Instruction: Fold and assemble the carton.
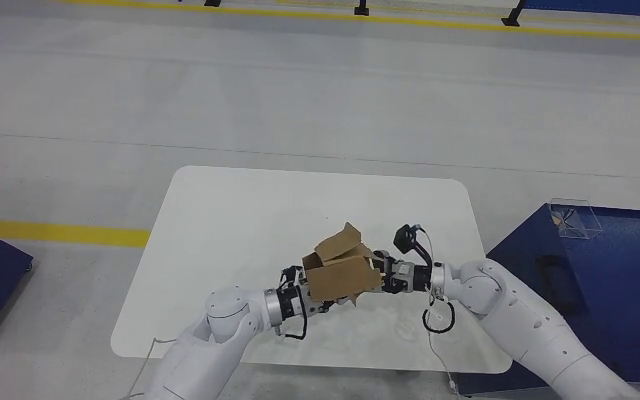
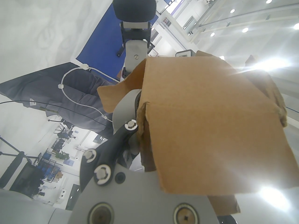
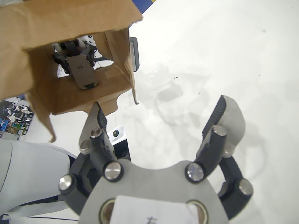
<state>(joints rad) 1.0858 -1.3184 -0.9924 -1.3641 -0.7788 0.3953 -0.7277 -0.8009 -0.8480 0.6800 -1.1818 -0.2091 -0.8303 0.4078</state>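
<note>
A brown carton [image 1: 341, 265] is held just above the white table [image 1: 240, 230], its flaps loose and both ends open like a tube. My left gripper [image 1: 308, 292] is shut on one carton wall; in the left wrist view one grey finger [image 2: 125, 113] lies against the outside of the carton [image 2: 210, 122]. Through the open carton [image 3: 70, 24] in the right wrist view, the left gripper's other finger [image 3: 81, 75] shows inside. My right gripper [image 3: 161, 115] stands open at the carton's other end, one fingertip [image 3: 99, 115] by the lower edge, nothing between its fingers.
A blue cabinet [image 1: 585, 280] stands off the table's right side with a clear plastic box [image 1: 575, 215] on top. The table's left and far parts are bare. A yellow floor line [image 1: 70, 233] runs past on the left.
</note>
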